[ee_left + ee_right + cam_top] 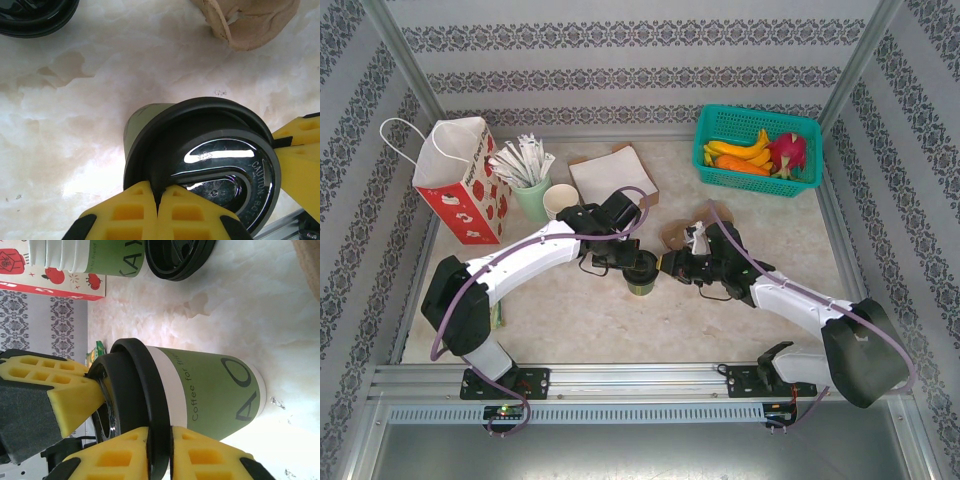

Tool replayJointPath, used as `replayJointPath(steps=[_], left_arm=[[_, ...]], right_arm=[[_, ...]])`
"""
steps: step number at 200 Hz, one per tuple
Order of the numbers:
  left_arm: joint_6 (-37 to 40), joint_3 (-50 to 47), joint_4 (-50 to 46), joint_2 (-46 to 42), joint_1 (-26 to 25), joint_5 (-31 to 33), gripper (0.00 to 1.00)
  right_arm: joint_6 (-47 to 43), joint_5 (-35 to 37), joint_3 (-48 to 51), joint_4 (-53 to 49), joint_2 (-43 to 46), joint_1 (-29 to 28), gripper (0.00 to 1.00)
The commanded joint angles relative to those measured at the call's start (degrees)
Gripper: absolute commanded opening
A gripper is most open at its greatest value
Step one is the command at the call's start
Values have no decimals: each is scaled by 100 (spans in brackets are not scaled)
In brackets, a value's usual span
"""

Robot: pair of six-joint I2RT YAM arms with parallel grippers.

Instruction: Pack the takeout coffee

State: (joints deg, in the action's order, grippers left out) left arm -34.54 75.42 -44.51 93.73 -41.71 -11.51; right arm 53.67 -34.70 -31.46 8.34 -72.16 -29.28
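The takeout coffee [641, 272], a green paper cup [215, 390] with a black lid [215, 160], stands upright on the marble table near the middle. My left gripper [157, 197] is shut on nothing and presses on the top of the lid, its yellow fingers [65, 390] showing in the right wrist view. From the right side, my right gripper [160, 445] is shut on the lid's outer rim, and one of its yellow fingers [300, 160] shows in the left wrist view. Both grippers meet at the cup in the top view, left gripper [628, 262] and right gripper [665, 268].
A red paper bag [460, 180] stands at the back left, beside a pale green cup of white sticks [525, 170] and stacked lidless cups [560, 200]. Spare black lids [177, 257] and a brown cardboard piece [250, 22] lie behind the cup. A green fruit basket [720, 125] sits back right.
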Motion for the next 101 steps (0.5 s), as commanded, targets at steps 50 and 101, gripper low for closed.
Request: replayJointPath(steps=[50, 101], left_arm=[[30, -49, -713, 666, -153, 133, 0], [-283, -171, -1255, 1249, -68, 38, 0]], right_arm=[[-683, 1412, -465, -2224, -361, -332, 16], [-440, 1569, -68, -2638, -912, -368, 16]])
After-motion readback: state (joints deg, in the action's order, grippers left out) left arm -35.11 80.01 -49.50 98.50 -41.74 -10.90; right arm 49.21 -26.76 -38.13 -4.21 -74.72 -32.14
